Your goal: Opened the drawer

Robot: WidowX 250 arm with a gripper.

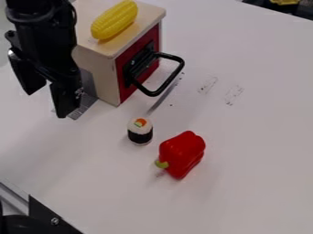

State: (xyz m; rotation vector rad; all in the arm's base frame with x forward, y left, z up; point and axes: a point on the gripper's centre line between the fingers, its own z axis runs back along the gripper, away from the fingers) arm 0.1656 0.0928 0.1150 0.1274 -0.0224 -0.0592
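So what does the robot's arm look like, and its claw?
The arm is black and chunky, with a rounded part up top. A thin black loop, maybe a cable, curves beside it. The claw is black too, with two blocky fingers and little shiny bits.

The drawer front [123,93] and pepper [183,153] are red, the corn [114,19] yellow, the handle [170,80] black.

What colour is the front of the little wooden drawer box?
Red; the front shows best in the camera view.

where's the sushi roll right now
The sushi roll is just left of the picture's centre, between the red pepper and the wooden drawer box.
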